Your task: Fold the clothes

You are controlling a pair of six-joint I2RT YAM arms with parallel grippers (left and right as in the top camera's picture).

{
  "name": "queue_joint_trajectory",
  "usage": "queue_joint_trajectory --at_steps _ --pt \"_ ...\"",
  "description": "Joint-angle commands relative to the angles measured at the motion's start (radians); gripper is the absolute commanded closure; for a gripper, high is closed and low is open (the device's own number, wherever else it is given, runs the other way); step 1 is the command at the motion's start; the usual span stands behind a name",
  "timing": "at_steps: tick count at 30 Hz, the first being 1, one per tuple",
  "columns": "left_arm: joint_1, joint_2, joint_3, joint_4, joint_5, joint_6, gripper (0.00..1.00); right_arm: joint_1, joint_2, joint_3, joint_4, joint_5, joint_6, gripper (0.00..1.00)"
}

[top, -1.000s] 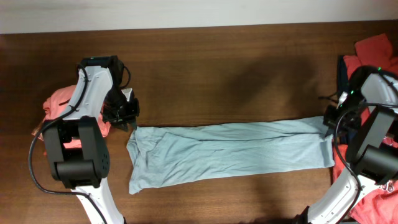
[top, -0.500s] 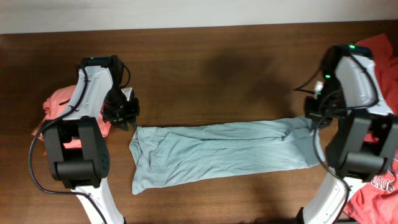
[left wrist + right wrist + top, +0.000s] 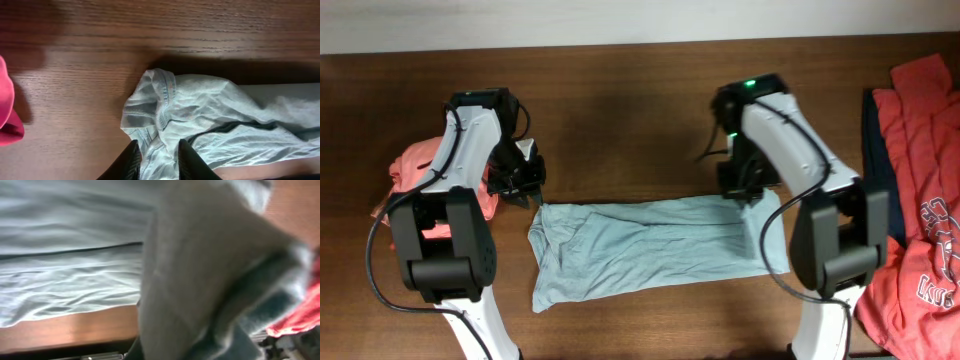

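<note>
Overhead, I count two arms, both reaching in over one pale blue garment (image 3: 650,245) that lies lengthwise across the wooden table (image 3: 620,90). My left arm stretches forward along the garment's left side, elbow folded, with the left gripper (image 3: 523,190) angled down at the garment's upper left corner. On the left wrist camera the two dark fingers (image 3: 131,159) stand narrow, with nothing pinched between them. My right arm bends inward, and the right gripper (image 3: 744,190) sits on the garment's upper right edge. On its wrist camera I can't see its fingers. Blurred cloth drapes right across the lens, and I read that as the gripper holding the garment's right end, lifted off the flat layer below.

The garment is a thin, soft knit, wrinkled along its length, with a stitched seam and a puckered opening at the left end. The table is dark brown with a straight grain.

Left of the garment, under my left arm, sits one crumpled pink-red heap (image 3: 412,165). Right of the garment lie one red printed shirt (image 3: 920,200) and one dark navy piece (image 3: 873,160), partly under the shirt
</note>
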Motion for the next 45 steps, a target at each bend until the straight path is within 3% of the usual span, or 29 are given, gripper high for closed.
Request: queue_joint_trajectory --at_steps 1,2,5,9,21,26,38,44,45 --pt "0.003 -0.016 0.018 0.002 0.019 0.008 0.74 0.093 -0.005 0.013 0.021 0.0 0.064 0.89" --pt "0.003 -0.016 0.018 0.002 0.019 0.008 0.74 0.113 0.003 0.013 0.028 -0.011 0.064 0.83" --pt "0.001 -0.016 0.018 0.001 0.019 0.008 0.74 0.169 0.012 0.011 0.057 -0.022 0.055 0.45" --pt "0.0 -0.016 0.018 0.003 0.019 0.008 0.74 0.212 0.012 0.011 0.074 -0.013 0.01 0.32" --pt "-0.022 -0.016 0.018 0.005 0.019 0.009 0.74 0.112 0.012 0.009 0.021 0.057 -0.025 0.33" --pt "-0.044 -0.016 0.018 0.014 0.018 0.009 0.74 0.087 0.012 -0.045 0.069 0.059 -0.032 0.56" --pt "-0.059 -0.016 0.018 0.019 0.018 0.009 0.74 0.088 0.012 -0.332 0.309 0.042 -0.027 0.58" --pt "-0.059 -0.016 0.018 0.021 0.018 0.009 0.74 0.088 0.012 -0.346 0.315 0.001 -0.047 0.59" --pt "-0.059 -0.016 0.018 0.021 0.018 0.009 0.74 0.088 0.012 -0.345 0.312 0.0 -0.047 0.63"
